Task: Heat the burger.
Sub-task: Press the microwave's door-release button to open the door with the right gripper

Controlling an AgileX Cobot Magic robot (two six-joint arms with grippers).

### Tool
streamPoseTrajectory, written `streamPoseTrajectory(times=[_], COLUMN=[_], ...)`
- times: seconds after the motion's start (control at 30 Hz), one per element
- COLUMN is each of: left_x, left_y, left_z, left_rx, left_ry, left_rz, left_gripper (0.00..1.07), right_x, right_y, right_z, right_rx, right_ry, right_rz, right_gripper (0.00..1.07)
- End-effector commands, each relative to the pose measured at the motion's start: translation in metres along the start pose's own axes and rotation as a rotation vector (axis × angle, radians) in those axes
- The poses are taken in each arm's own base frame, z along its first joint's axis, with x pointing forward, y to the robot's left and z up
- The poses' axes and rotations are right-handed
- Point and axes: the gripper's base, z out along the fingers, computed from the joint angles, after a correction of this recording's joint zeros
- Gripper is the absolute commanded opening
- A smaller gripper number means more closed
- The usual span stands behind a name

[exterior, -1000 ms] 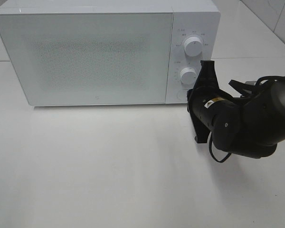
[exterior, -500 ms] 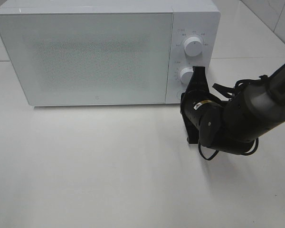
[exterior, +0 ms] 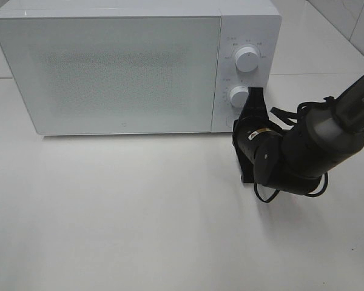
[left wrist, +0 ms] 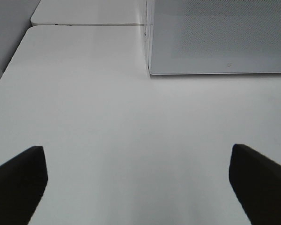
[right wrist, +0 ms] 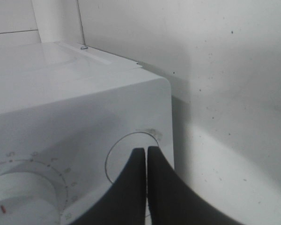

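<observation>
Burger is nowhere in view; it may be behind the closed door of the white box-shaped microwave point(exterior: 115, 73), though that is only a guess. The right tool point(right wrist: 146, 150), pinched shut and empty, has its tips at the round flush button point(right wrist: 119, 157) under the dials, probably to pop the door. The left tool point(left wrist: 136, 150) is spread wide and empty over the white worktop point(left wrist: 131, 117), leaving room for the door to swing.

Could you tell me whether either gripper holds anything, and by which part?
Nothing is held: the left gripper has open jaws, the right gripper shut, empty jaws at a button on the microwave.
</observation>
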Motion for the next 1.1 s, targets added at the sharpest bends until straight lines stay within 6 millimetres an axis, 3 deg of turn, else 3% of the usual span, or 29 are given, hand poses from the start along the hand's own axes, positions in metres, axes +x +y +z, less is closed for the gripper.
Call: streamPoseTrajectory(times=[0.03,1.1], left_x=[0.001,0.001], left_y=[-0.001,-0.001], left_z=[-0.002,-0.002], left_rx=[0.004,0.002], left_ry=[-0.03,-0.03], left_rz=[-0.009,-0.007], left_gripper=[1.03,1.03], right_x=[0.001,0.003], right_y=[0.005,0.013], right_z=[0.001,0.011], right_rx=[-0.029,-0.096], right_ry=[0.015,-0.008], right_rz=[-0.006,-0.04], right_gripper=[0.0,0.0])
